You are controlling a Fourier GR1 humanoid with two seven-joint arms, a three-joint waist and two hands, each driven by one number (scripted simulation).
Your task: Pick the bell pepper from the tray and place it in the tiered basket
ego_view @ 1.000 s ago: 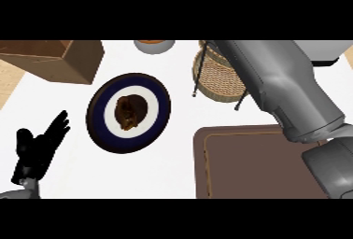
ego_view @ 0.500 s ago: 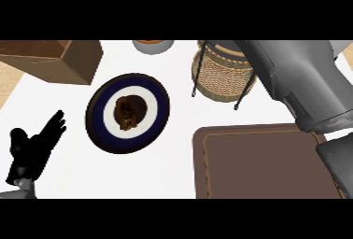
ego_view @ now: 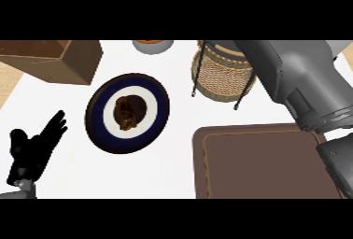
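Note:
A brown tray (ego_view: pixel 255 163) lies at the lower right with nothing showing on its visible surface. The woven tiered basket (ego_view: pixel 221 74) stands at the top, right of centre, partly covered by my right forearm (ego_view: pixel 296 79). That grey arm reaches up across the basket, and its hand is out of sight. No bell pepper shows anywhere. My left hand (ego_view: pixel 31 149) rests open at the lower left, fingers pointing up, holding nothing.
A dark blue and white plate (ego_view: pixel 103 121) with a brown food item (ego_view: pixel 130 109) sits left of centre. A wooden box (ego_view: pixel 48 58) stands at the top left. A small bowl (ego_view: pixel 153 45) peeks in at the top edge.
My right forearm has swung up and to the right across the basket, uncovering more of the tray. The left hand has barely shifted.

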